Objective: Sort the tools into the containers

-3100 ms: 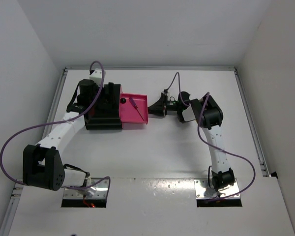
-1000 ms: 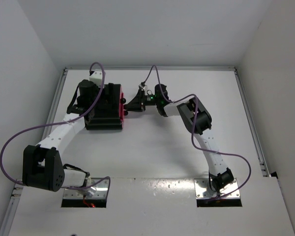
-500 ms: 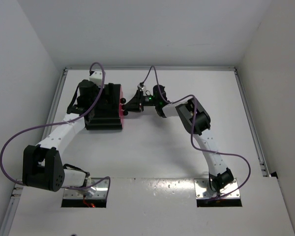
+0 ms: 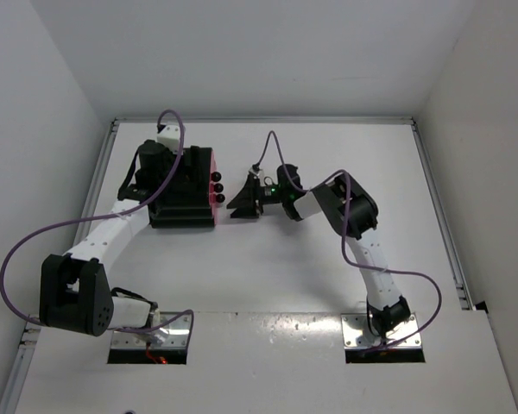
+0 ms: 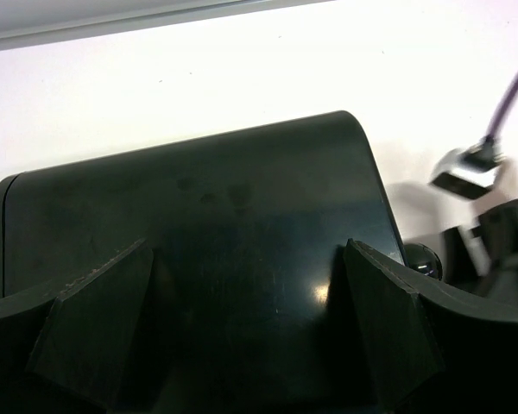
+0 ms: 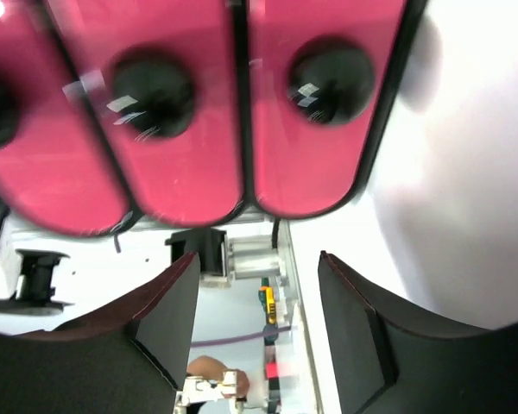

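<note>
The black cabinet (image 4: 183,207) stands at the back left with its three pink drawers (image 4: 213,187) shut, black knobs facing right. No tools show in any view. My left gripper (image 4: 174,179) rests open on the cabinet's black top (image 5: 198,216), fingers (image 5: 99,302) spread. My right gripper (image 4: 235,202) is open and empty, just right of the drawer fronts and apart from them. In the right wrist view the pink drawer fronts (image 6: 190,129) and their knobs (image 6: 153,93) fill the top, with my gripper (image 6: 259,272) short of them.
White table surface (image 4: 268,259) with a raised rail (image 4: 259,120) along the far edge and side rails. Purple cables loop over both arms. White walls close in on the left, back and right.
The pink drawer that stood pulled out with a purple-handled tool in it is now shut. My right gripper pushed in to the cabinet front, then drew back slightly right. The left arm has not moved.
</note>
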Controlling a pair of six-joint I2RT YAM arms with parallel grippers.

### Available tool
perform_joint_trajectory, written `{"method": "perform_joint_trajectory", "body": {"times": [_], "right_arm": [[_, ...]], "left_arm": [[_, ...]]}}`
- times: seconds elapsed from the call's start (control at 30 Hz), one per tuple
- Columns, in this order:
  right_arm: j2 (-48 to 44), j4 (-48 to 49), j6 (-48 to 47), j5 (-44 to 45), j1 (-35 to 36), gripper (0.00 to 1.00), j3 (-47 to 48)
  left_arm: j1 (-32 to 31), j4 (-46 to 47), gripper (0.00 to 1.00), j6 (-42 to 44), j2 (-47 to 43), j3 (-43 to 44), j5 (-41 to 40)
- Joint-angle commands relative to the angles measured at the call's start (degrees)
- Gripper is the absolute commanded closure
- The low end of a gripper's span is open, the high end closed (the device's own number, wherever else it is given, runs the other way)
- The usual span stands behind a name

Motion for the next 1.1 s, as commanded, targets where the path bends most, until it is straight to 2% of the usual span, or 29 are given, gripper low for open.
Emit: {"method": "perform_joint_trajectory", "body": {"times": [0.0, 0.1, 0.2, 0.3, 0.57, 0.87, 1.07], "right_arm": [[-9.4, 4.4, -3.5, -2.7, -3.4, 0.42, -2.9], [-12.5, 2.8, -5.7, -3.3, -6.0, 0.42, -6.2], [-16.7, -3.0, -10.5, -1.3, -7.7, 0.42, -6.8], [-18.9, -10.9, -15.8, 2.3, -8.4, 0.42, -4.4], [-18.1, -18.9, -15.1, 8.9, -5.2, 0.37, 4.5], [-10.4, -17.3, -10.0, 9.4, -2.2, 0.37, 13.4], [-7.7, -18.0, -8.7, 9.4, -1.6, 0.37, 15.9]], "left_arm": [[-0.2, -12.1, 0.0, 0.3, 2.9, -3.6, 1.1], [-0.2, -12.1, 0.0, 0.3, 2.9, -3.6, 1.1], [-0.2, -12.1, 0.0, 0.3, 2.9, -3.6, 1.1], [-0.2, -12.1, 0.0, 0.3, 2.9, -3.6, 1.1], [-0.2, -12.1, 0.0, 0.3, 2.9, -3.6, 1.1], [-0.2, -12.1, 0.0, 0.3, 2.9, -3.6, 1.1], [-0.2, -12.1, 0.0, 0.3, 2.9, -3.6, 1.1]]}}
